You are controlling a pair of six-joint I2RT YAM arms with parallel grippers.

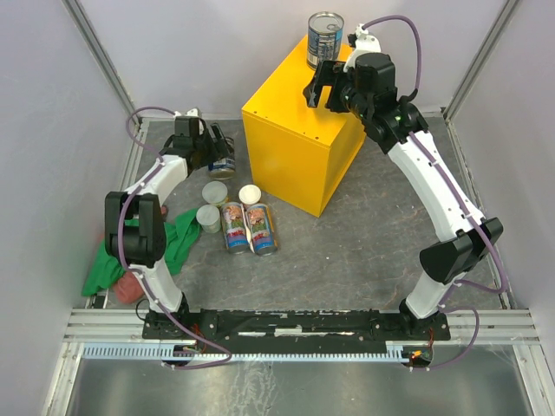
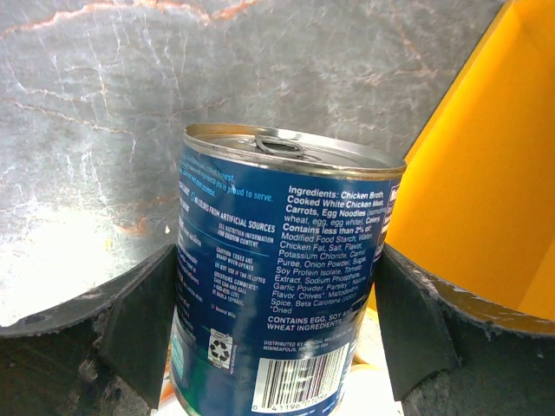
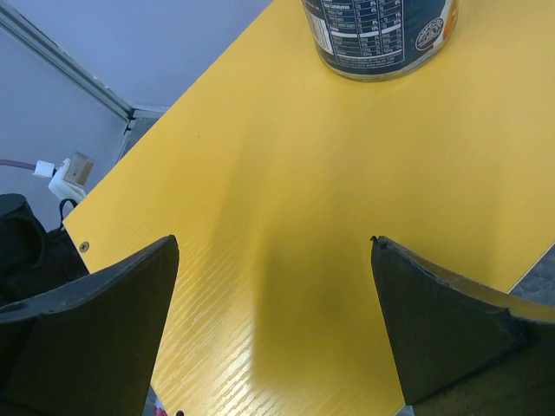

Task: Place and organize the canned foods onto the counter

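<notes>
The left gripper (image 1: 218, 147) is low down by the floor (image 1: 347, 251), just beside the left wall of the counter (image 1: 295, 147). Its two black fingers (image 2: 143, 321) press on the sides of a blue can (image 2: 286, 277), one on each side, so it is pinching the can. This can is wide and round. It has a shiny silver top with a pull ring. Its label is dark blue with lots of small white words and a bar code near the bottom. The pictures do not show if the can is off the floor.

The counter is a big, bright yellow box with smooth, flat sides. A second blue can (image 1: 325, 39) stands up straight on top of it, near the far corner. The right gripper (image 3: 273, 247) hangs over the yellow top with its fingers spread wide and nothing in between. It is apart from that can.

Three small cans (image 1: 215, 191) with pale lids stand on the floor left of the counter. Near them, two tall cans (image 1: 234, 227) with colourful labels lie on their sides, touching each other. A green cloth (image 1: 178, 243) lies crumpled by the left arm.
</notes>
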